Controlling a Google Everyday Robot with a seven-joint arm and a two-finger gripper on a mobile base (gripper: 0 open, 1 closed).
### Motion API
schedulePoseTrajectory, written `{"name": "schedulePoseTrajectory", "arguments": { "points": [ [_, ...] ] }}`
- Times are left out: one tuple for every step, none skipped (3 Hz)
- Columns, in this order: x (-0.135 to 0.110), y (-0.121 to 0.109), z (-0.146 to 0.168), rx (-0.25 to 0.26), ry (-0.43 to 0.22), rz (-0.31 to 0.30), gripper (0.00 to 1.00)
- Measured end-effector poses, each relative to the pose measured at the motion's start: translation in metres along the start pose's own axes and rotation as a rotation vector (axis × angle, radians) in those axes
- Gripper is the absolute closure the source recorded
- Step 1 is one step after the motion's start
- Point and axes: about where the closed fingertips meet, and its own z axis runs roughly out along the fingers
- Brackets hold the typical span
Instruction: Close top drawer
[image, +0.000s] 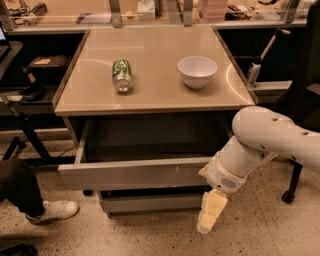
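Grey metal top drawer (130, 174) stands partly open under the table (160, 95), its front running left to right, with my gripper (207, 222) hanging before its right end, open, so I judge the push runs straight rearward.

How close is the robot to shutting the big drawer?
Not done yet. The top drawer sticks out from under the tabletop, its inside showing. The gripper hangs just below one end of the drawer's front, pointing down. Left: pushing the drawer all the way in.
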Motion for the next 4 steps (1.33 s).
{"name": "schedulePoseTrajectory", "arguments": {
  "points": [
    [0.0000,0.0000,0.0000,0.000,0.000,0.000,0.19],
    [0.0000,0.0000,0.0000,0.000,0.000,0.000,0.42],
    [0.0000,0.0000,0.0000,0.000,0.000,0.000,0.65],
    [0.0000,0.0000,0.0000,0.000,0.000,0.000,0.88]
  ]
}}
